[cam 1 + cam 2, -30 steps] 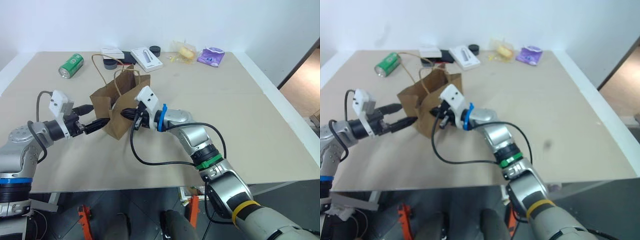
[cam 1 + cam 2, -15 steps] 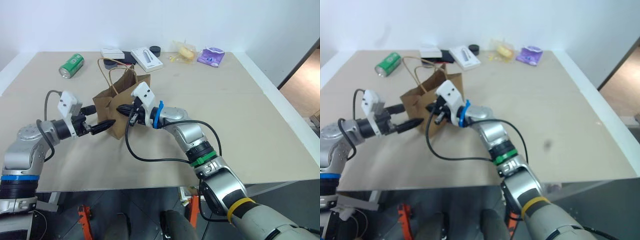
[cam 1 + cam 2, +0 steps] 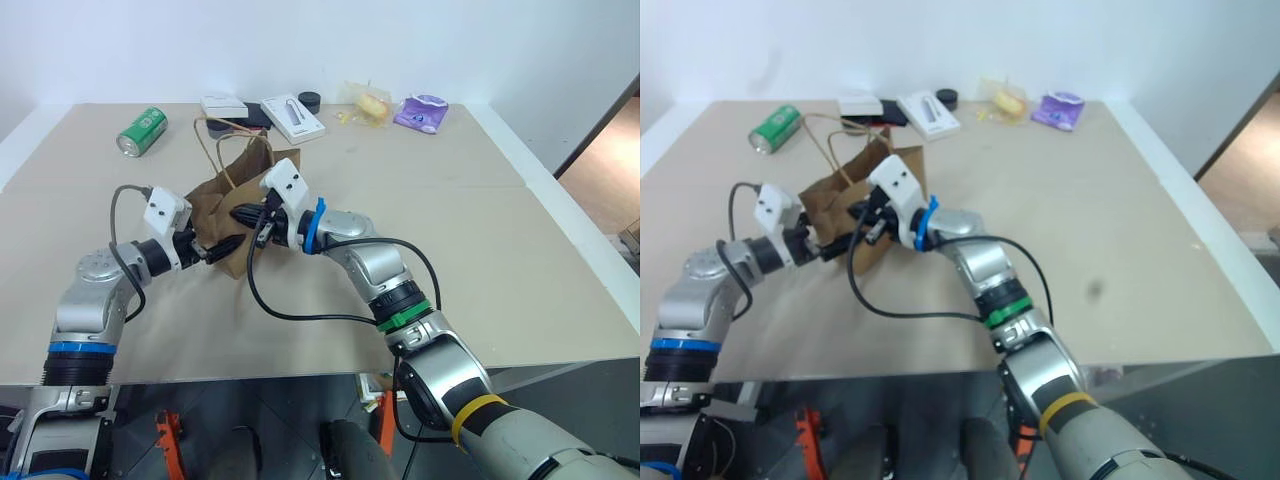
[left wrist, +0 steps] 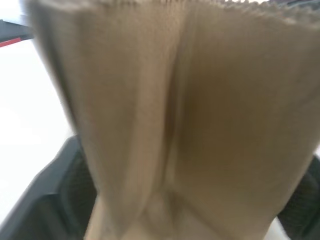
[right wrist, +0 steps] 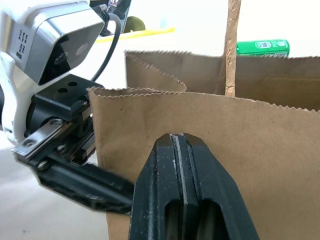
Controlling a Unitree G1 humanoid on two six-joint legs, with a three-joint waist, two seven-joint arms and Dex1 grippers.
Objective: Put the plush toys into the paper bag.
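The brown paper bag stands upright on the table with its mouth open and its loop handles raised. My left gripper is at the bag's near left side. Its fingers are apart on either side of the bag's folded side wall. My right gripper is shut, its tips against the bag's near wall just below the rim, with nothing seen between them. The plush toys are out of view.
At the table's far edge lie a green can, a white box, small dark items, a wrapped yellow item and a purple pouch. The right half of the table is bare.
My left gripper moved right to the bag, and its fingers narrowed around the bag's side. The bag stands more upright than a second ago. The right gripper stayed at the bag.
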